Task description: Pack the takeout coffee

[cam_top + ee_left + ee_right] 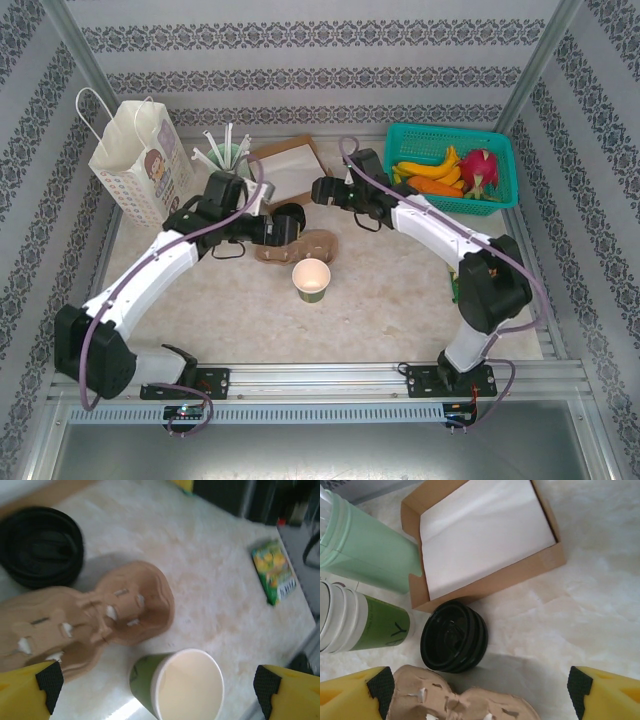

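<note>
Olive-green paper cup (185,687) stands lidless just in front of the pulp carrier (100,610); black lids (454,636) sit just behind the carrier. Left gripper (157,685) is spread, empty, over the carrier's near side. Right gripper (481,687) is spread, empty, over its far side. Cup probably light, thin-walled, crushable: take mid-wall, gently.

Wide bare tabletop (385,300) right of and in front of the green cup (312,280); likewise on its left. Cramped just behind: brown pulp carrier (300,246) just beside it, black lids (454,636) beyond. Walled at the back by paper bag (140,165), straw holder (365,550), napkin box (520,575), fruit basket (450,129). Small green packet (274,570) lying flat near the right edge.
</note>
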Motion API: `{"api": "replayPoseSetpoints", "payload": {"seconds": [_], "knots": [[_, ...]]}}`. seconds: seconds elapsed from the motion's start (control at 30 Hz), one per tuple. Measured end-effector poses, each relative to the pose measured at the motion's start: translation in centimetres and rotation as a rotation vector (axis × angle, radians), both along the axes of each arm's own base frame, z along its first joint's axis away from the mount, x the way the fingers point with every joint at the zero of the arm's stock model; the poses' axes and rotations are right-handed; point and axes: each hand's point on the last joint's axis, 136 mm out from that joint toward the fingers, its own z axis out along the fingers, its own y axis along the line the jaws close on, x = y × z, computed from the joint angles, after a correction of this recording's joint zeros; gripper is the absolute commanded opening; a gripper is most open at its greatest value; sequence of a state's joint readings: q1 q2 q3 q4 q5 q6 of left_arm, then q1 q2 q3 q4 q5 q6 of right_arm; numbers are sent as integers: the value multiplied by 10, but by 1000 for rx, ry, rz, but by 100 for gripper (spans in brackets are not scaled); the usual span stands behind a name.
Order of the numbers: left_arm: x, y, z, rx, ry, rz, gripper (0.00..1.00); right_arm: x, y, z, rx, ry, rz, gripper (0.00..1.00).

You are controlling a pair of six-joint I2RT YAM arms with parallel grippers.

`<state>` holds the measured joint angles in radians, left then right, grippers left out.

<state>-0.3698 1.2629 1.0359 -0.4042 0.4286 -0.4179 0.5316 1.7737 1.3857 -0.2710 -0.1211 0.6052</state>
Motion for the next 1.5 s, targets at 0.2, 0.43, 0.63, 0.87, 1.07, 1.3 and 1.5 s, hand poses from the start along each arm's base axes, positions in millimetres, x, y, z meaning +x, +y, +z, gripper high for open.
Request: {"api": "replayPoseSetpoints", "payload": {"seconds": [0.2, 0.43, 0.63, 0.87, 1.07, 1.3, 1.5], "knots": [[26, 30, 11, -122, -140, 309, 100, 9, 26, -25, -55, 85, 35, 63], [33, 70, 8, -181, -183, 556, 100, 12, 42, -49, -153, 169, 79, 57], [35, 94, 1, -146, -179, 684, 100, 10, 50, -64, -252, 209, 123, 53], [30, 116, -13, -67, -154, 789, 100, 10, 59, -82, -307, 253, 163, 53], [23, 132, -21, 9, -141, 854, 100, 13, 65, -93, -346, 260, 185, 53], [19, 135, -23, 86, -134, 820, 100, 13, 63, -93, -377, 253, 180, 46], [16, 142, -21, 125, -128, 845, 100, 17, 64, -90, -383, 236, 185, 43]]}}
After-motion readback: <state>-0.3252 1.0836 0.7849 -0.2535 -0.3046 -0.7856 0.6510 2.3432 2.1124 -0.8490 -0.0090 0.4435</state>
